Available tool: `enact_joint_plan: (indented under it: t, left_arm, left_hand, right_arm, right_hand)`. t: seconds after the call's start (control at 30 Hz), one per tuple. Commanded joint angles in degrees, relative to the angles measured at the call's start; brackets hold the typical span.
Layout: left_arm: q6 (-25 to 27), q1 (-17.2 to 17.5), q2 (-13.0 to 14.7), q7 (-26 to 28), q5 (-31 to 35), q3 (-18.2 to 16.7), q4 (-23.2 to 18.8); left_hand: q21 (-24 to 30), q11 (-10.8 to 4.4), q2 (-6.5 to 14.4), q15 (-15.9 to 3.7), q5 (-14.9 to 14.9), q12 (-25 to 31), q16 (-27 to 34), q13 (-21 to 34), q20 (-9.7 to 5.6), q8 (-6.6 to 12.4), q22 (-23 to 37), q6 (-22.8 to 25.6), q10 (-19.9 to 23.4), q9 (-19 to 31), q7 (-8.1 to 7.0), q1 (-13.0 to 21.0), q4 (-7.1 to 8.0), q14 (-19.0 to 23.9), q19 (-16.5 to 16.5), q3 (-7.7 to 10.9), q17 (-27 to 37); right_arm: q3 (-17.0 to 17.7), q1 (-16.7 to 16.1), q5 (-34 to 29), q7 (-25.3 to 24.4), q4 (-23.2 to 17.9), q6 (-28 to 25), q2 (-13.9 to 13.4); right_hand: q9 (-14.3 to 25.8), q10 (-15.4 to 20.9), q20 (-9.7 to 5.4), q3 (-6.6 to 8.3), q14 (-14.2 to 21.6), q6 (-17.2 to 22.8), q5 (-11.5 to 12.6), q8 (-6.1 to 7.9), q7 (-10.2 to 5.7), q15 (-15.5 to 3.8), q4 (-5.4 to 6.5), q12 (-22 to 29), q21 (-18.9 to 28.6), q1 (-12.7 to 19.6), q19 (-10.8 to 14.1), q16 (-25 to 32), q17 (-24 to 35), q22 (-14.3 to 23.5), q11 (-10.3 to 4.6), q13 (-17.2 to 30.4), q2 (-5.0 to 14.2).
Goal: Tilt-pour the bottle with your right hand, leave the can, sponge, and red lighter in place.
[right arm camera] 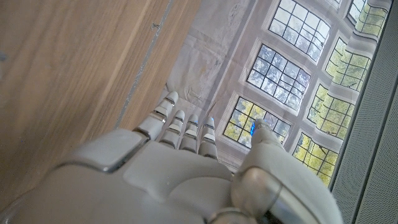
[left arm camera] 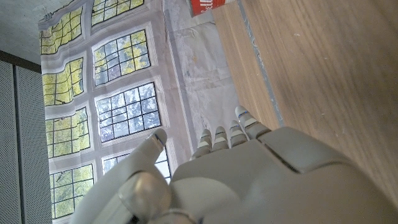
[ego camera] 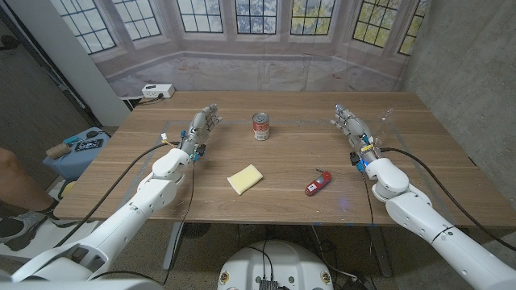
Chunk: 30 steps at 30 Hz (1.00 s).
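Clear bottle (ego camera: 386,118) just beside right hand (ego camera: 350,122).

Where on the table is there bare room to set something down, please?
Bare wood lies between the can and the right hand, and along the near edge in front of the sponge. The red lighter and sponge crowd the near middle. The left hand flanks the can's other side.

Red can (ego camera: 260,126) upright, yellow sponge (ego camera: 245,179) nearer, red lighter (ego camera: 318,184) beside it, clear bottle (ego camera: 387,118) far right.
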Motion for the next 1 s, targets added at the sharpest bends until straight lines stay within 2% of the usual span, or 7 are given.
enact_joint_plan:
  t: [0.03,0.57,1.0]
  left_arm:
    - [-0.5,-0.6,-0.5,-0.4,-0.1,0.1,1.2]
    - [-0.5,-0.3,-0.7,1.2,0.6,0.1,0.5]
    - [0.1,-0.1,-0.7,2.5,1.3,0.4,-0.4]
  left_hand:
    - [-0.1,0.27,0.0,0.35,0.0,-0.2,-0.2,0.1,-0.11,-0.07,0.3,0.1,-0.2,0.1,0.16,0.5,-0.44,0.2,0.6,0.25,0.0]
    - [-0.5,0.29,-0.1,0.38,0.0,-0.2,-0.2,0.1,-0.10,-0.07,0.3,0.2,-0.2,0.2,0.15,0.9,-1.13,0.2,0.8,0.38,0.0]
    - [-0.8,0.32,-0.2,0.34,0.0,-0.3,-0.2,0.1,-0.08,-0.06,0.3,0.3,-0.3,0.2,0.18,1.1,-1.62,0.2,0.9,0.42,0.0]
  right_arm:
    - [2.0,-2.9,-1.0,-2.4,-2.1,-0.8,-1.7]
    - [6.2,-8.0,-0.4,-5.3,-4.3,-2.2,-3.9]
    - [8.9,-11.7,-1.7,-9.4,-3.9,-1.0,-2.7]
  right_hand:
    - [0.1,0.6,-1.53,0.17,0.6,0.2,-0.2,0.31,0.44,-1.28,-0.45,0.4,0.5,0.4,0.5,0.6,0.0,0.2,-0.20,0.0,-0.50]
    - [0.1,1.8,-1.24,0.27,1.3,1.2,-0.3,0.62,0.47,-1.02,-1.96,0.7,0.7,1.8,1.7,0.7,-0.2,0.2,0.00,0.0,-1.22]
    - [0.1,3.9,-0.59,0.24,2.7,3.2,-0.4,1.18,0.97,-0.51,-3.23,1.1,0.8,3.4,3.1,0.9,-0.3,0.2,0.23,0.1,-2.14]
